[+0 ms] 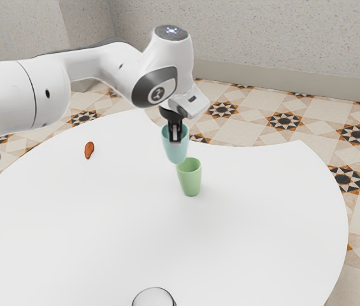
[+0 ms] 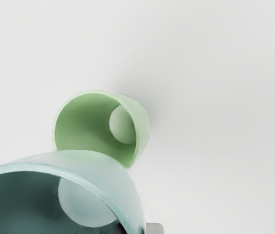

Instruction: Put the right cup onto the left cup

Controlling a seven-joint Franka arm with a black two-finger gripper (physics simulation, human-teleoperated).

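One pale blue cup [image 1: 178, 154] — held above the table, its wall pinched between the fingers of the gripper [image 1: 175, 136]. One green cup [image 1: 191, 181] — upright on the white table [image 1: 262, 217], open mouth up, near the blue cup's base; whether the two touched could not be told. One small reddish-brown object [image 1: 89, 150] lay well apart, on the table.

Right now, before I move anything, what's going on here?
The robot's gripper is shut on the teal cup, holding it up off the table. The green cup stands upright on the table. The teal cup's base is close to the green cup's rim but not down inside it, so the stacking looks unfinished.
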